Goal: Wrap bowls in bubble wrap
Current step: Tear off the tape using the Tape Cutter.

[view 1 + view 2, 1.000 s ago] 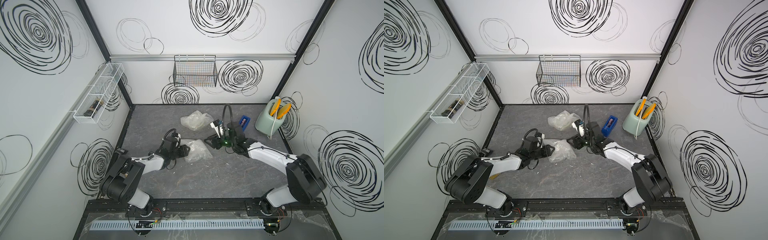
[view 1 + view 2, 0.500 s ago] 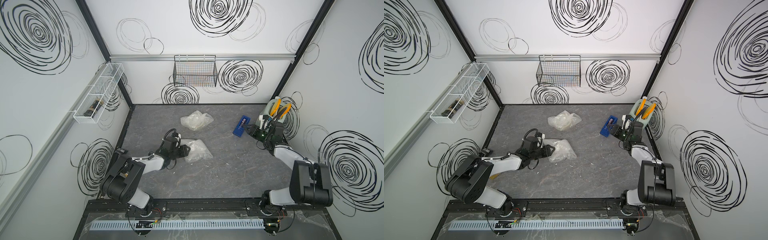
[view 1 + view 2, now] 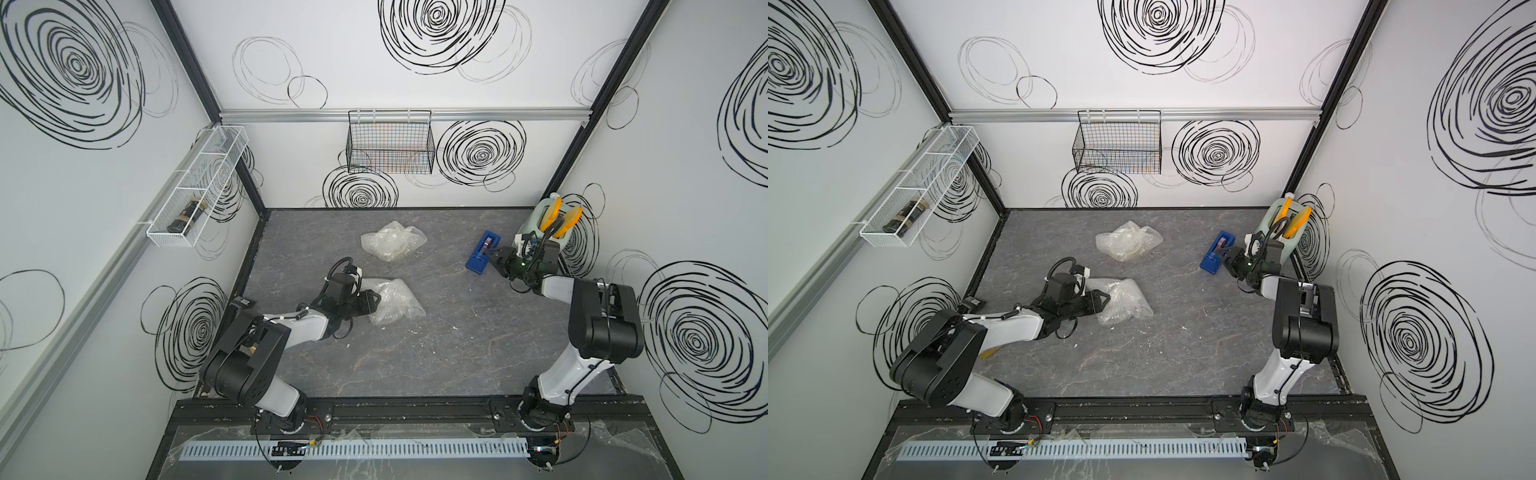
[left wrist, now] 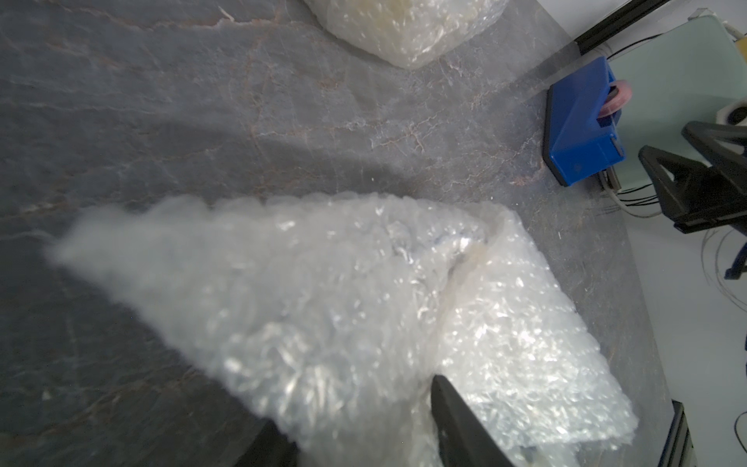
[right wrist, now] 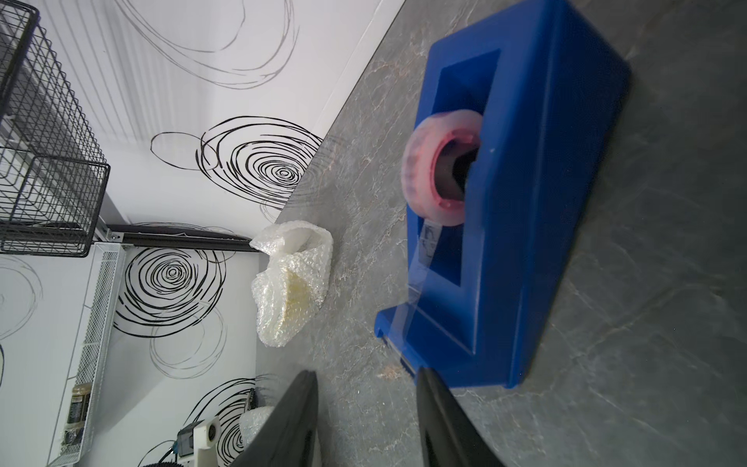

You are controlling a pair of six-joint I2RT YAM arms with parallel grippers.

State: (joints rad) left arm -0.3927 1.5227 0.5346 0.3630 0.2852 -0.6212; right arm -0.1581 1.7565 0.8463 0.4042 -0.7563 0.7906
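Two bundles of bubble wrap lie on the grey table. The far one (image 3: pixel 392 245) (image 3: pixel 1127 245) (image 4: pixel 404 24) lies free, and a cream-yellow bowl (image 5: pixel 293 295) shows through its film. My left gripper (image 3: pixel 372 301) (image 3: pixel 1104 299) (image 4: pixel 355 404) is shut on the near bundle (image 3: pixel 395 301) (image 3: pixel 1125 303) (image 4: pixel 364 303), whose film fills the gap between its fingers. Whatever is inside it is hidden by the film. Over at the back right my right gripper (image 3: pixel 496 259) (image 3: pixel 1227 259) (image 5: pixel 366 372) stands open and holds nothing, one fingertip just beside the cutter end of a blue tape dispenser (image 3: pixel 482 253) (image 5: pixel 517 202).
A pale green caddy (image 3: pixel 548 224) with orange-handled tools stands in the back right corner, close behind my right wrist. On the back wall hangs a black wire basket (image 3: pixel 390 145). A white wire shelf (image 3: pixel 199 187) with a dark jar is fixed to the left wall.
My right arm has swung away from the near bundle in the middle to the back right, ending beside the tape dispenser. My left arm and both bundles have stayed put.
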